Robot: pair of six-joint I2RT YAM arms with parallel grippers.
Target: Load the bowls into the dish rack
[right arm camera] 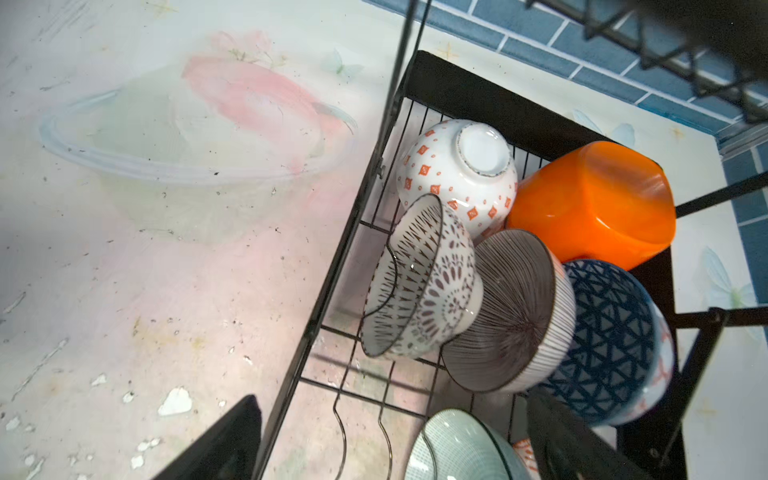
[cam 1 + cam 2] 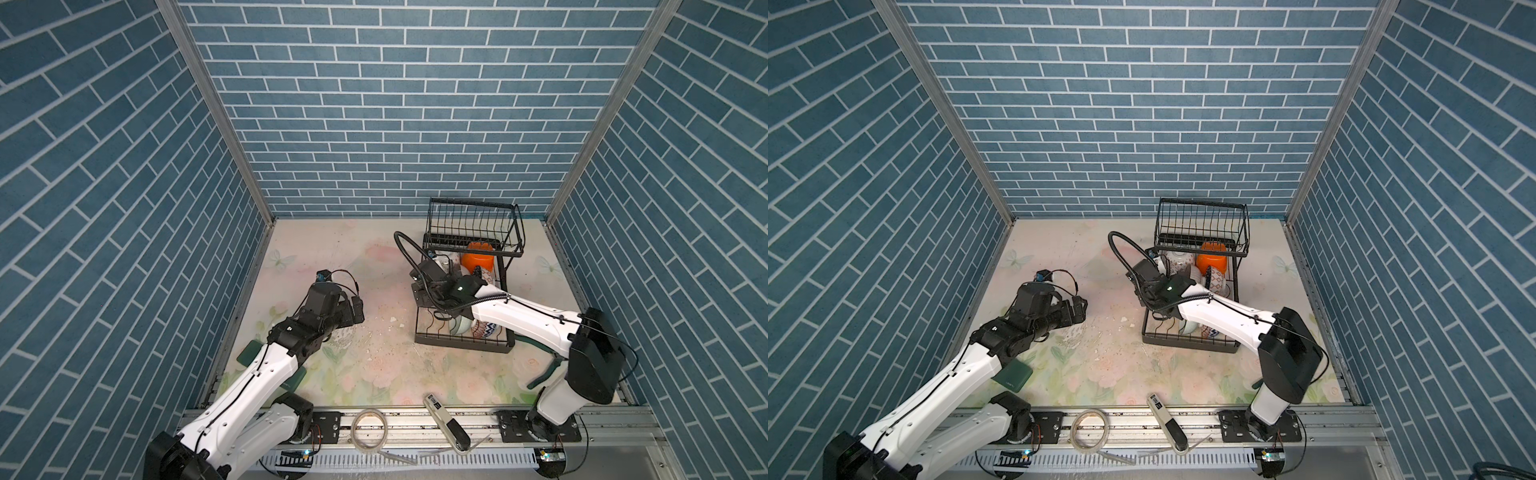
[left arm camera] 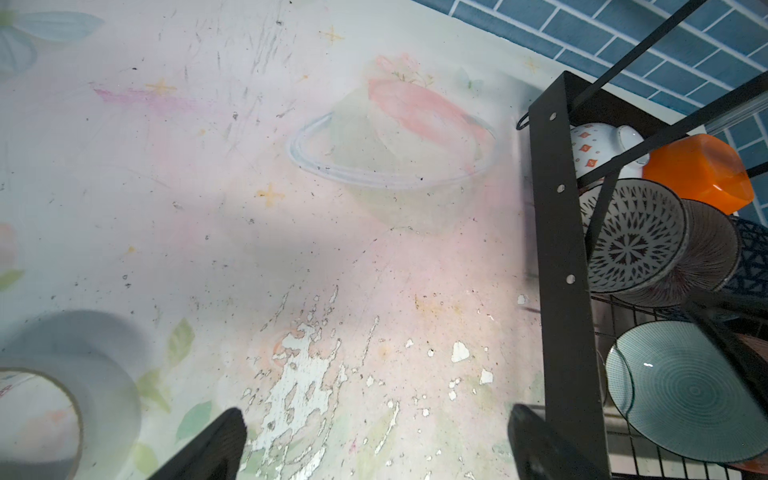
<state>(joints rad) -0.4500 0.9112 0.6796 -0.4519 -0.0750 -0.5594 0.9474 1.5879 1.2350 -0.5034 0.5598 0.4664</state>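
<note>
Reaching from its base on the right across the lower tier of the dish rack, the right arm holds its wrist over the rack's left edge. The right gripper hangs released, fingers spread wide and gripping nothing, above the bowls, which lean on edge or lie upturned on that lower tier. The left arm stretches low over the table, its left gripper equally spread and empty, some way left of the rack.

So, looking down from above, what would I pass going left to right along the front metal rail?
Left arm's base → tape roll → white-and-black handheld gadget → right arm's base.
</note>
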